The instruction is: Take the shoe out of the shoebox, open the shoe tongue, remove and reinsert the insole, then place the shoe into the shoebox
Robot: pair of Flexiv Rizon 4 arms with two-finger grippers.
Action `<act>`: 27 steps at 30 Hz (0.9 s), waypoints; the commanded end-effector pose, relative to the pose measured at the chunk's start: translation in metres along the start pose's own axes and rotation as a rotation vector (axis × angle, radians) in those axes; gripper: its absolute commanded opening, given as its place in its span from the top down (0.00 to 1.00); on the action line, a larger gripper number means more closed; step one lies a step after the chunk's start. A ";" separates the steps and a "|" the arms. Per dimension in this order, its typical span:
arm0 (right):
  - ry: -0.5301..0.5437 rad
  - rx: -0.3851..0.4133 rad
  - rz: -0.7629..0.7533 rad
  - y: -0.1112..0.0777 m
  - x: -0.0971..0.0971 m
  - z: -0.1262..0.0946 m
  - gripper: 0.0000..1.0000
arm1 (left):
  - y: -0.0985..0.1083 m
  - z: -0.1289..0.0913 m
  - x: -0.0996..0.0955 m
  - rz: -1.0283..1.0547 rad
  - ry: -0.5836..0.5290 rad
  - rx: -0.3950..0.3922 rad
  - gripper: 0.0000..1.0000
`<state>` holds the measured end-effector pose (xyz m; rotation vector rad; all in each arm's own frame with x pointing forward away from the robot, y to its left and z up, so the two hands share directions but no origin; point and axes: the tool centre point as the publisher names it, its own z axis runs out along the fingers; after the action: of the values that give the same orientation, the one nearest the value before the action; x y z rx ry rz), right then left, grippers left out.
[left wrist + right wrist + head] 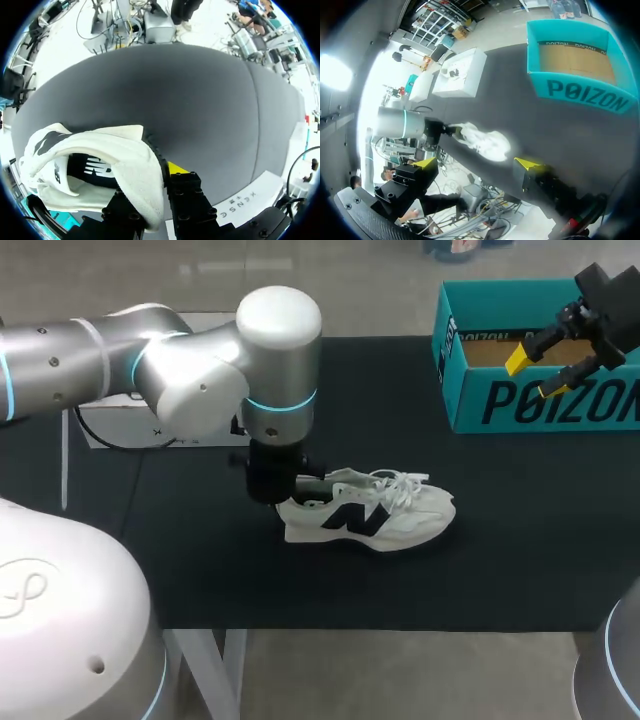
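**Head view.** The shoe (370, 515) is found out of the box (470, 400), upright on the mat (200, 570), in front of the box and to its left. The left gripper (288, 486) is set at the heel. The right gripper (535, 375) hangs over the box, spread and empty. Setting the shoe down on the mat is judged the step in hand.

**Left wrist view.** The heel collar is pinched between both fingers. A white upper and dark insole (95, 170) are noted.

**Right wrist view.** The shoe lies well apart from the box. Next, the left gripper is judged to open and let go of the heel, with the right kept over the box.
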<state>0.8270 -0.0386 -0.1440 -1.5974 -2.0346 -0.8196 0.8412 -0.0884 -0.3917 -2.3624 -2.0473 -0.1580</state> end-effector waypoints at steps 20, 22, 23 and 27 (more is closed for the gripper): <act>-0.002 0.001 0.000 0.001 0.000 0.001 0.00 | 0.015 -0.060 -0.001 0.152 -0.173 0.059 0.00; -0.002 0.001 0.000 0.001 0.000 0.001 0.00 | 0.017 -0.064 -0.001 0.152 -0.186 0.074 0.00; -0.002 0.001 0.000 0.001 0.000 0.001 0.00 | 0.017 -0.064 -0.001 0.152 -0.186 0.074 0.00; -0.002 0.001 0.000 0.001 0.000 0.001 0.00 | 0.017 -0.064 -0.001 0.152 -0.186 0.074 0.00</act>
<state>0.8270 -0.0386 -0.1440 -1.5973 -2.0347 -0.8196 0.8538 -0.0969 -0.3266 -2.5579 -1.8936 0.1444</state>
